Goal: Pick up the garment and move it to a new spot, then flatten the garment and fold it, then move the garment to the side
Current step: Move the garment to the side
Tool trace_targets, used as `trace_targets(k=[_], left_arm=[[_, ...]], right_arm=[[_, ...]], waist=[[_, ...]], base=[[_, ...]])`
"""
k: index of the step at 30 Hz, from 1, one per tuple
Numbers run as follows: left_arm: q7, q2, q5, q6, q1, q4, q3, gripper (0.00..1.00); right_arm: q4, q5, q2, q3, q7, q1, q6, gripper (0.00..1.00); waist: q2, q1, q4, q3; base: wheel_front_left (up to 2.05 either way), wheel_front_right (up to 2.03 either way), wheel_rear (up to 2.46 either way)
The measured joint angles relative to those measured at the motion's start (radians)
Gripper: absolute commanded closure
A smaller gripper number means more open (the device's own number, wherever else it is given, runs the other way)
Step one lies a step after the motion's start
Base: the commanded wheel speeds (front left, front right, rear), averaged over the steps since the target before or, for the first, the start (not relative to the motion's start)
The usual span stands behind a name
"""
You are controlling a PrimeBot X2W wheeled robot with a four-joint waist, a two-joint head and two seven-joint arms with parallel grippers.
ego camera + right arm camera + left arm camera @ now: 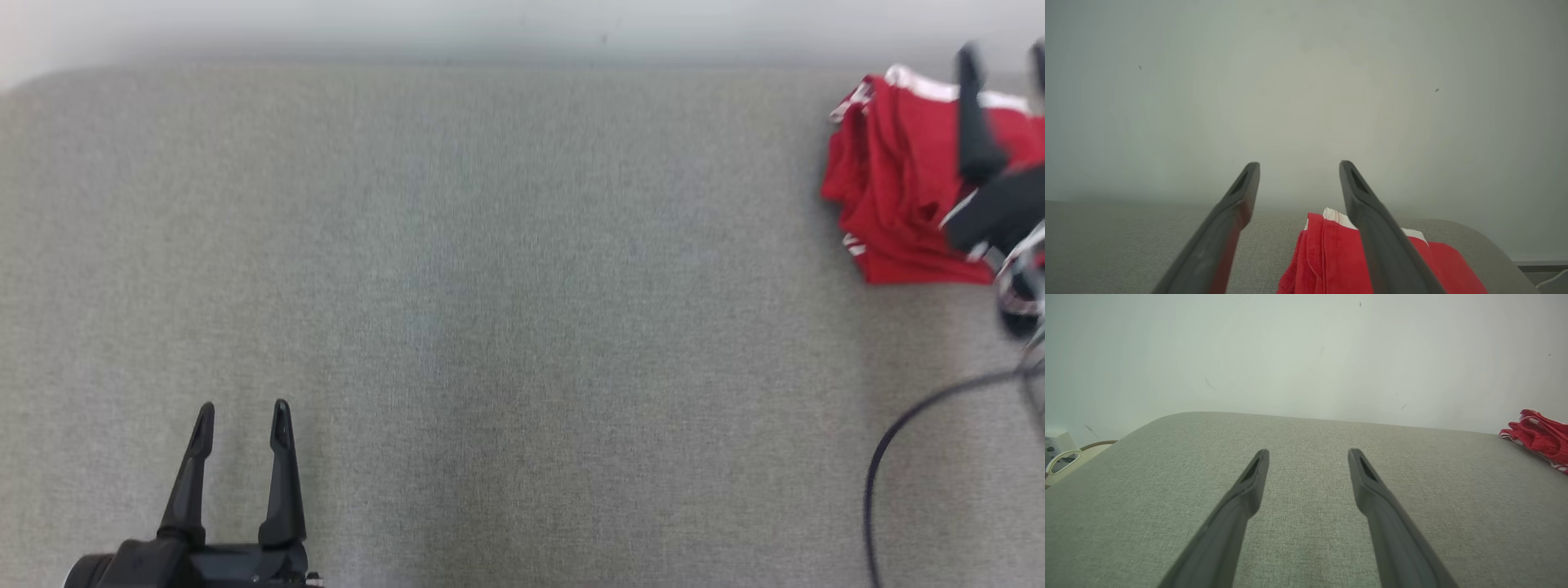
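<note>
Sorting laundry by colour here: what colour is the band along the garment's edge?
White band on the red garment, clearest in the right wrist view.

Grey surface [490, 327] open across middle, garment [890, 180] far right, cable [872, 482] nearby

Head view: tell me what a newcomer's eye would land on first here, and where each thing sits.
The bunched red cloth garment with white trim stands out at once, lying at the upper right on the wide grey fabric-covered table. The right gripper hangs over it with its two long dark fingers apart. The left gripper, also open, sits at the lower left over bare fabric.
</note>
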Motion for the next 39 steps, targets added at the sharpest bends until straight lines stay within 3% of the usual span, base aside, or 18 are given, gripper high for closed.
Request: trace_targets(k=[11, 20, 26, 39], left_arm=[[0.000, -0.006, -0.014, -0.009, 0.062, 0.033, 0.009, 0.00], [0.000, -0.009, -0.021, -0.017, 0.098, 0.061, 0.009, 0.00], [0.000, -0.009, -0.025, -0.019, 0.114, 0.074, 0.009, 0.00], [0.000, -0.011, -0.023, -0.027, 0.119, 0.134, -0.014, 0.00]], right_arm=[[-0.281, -0.221, 0.202, -0.270, 0.000, 0.441, 0.000, 0.00], [-0.512, -0.389, 0.349, -0.345, 0.000, 0.756, 0.000, 0.00], [-0.587, -0.498, 0.447, -0.372, 0.000, 0.923, 0.000, 0.00], [-0.613, -0.569, 0.492, -0.369, 0.000, 0.986, 0.000, 0.00]], waist=[[0.0000, -0.0001, -0.004, -0.138], [0.0000, -0.0001, 0.011, -0.217], [0.0000, -0.0001, 0.027, -0.257], [0.0001, 0.0001, 0.029, -0.300]], base=[[0.00, 0.00, 0.00], [0.00, 0.00, 0.00], [0.00, 0.00, 0.00], [0.00, 0.00, 0.00]])
